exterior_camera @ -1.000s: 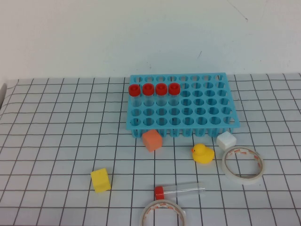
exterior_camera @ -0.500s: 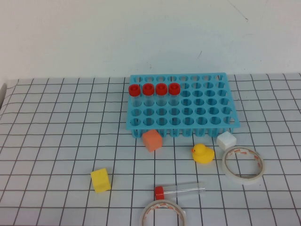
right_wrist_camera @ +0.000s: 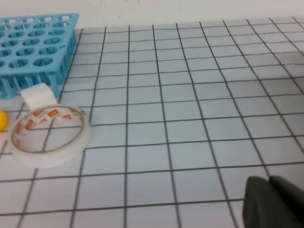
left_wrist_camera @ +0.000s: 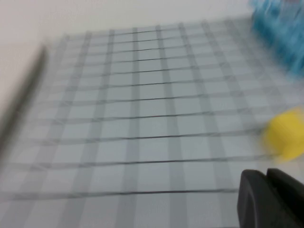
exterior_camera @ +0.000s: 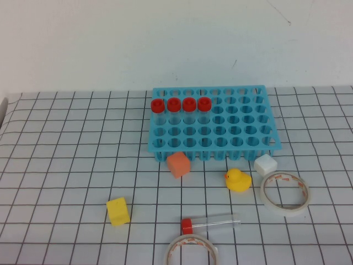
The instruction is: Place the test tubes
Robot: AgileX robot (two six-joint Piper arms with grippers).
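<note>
Shows no movement since earlier; leaves loose test tube (exterior_camera: 212,223) lying in front of rack (exterior_camera: 242,147); keeps left gripper (left_wrist_camera: 267,176) left of rack, right gripper (right_wrist_camera: 270,183) right of it, fingers together, empty. Means pickup unstarted.

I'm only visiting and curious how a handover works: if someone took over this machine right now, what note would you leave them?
Left hand: shut, holding nothing, over the left part of the table.
Right hand: shut, holding nothing, over the right part, with a tape roll in its view.
Done: four red-capped tubes stand side by side in the blue rack.
Left: one capped tube lies flat on the table near the front edge. It is not yet picked up and has to go into the rack.
</note>
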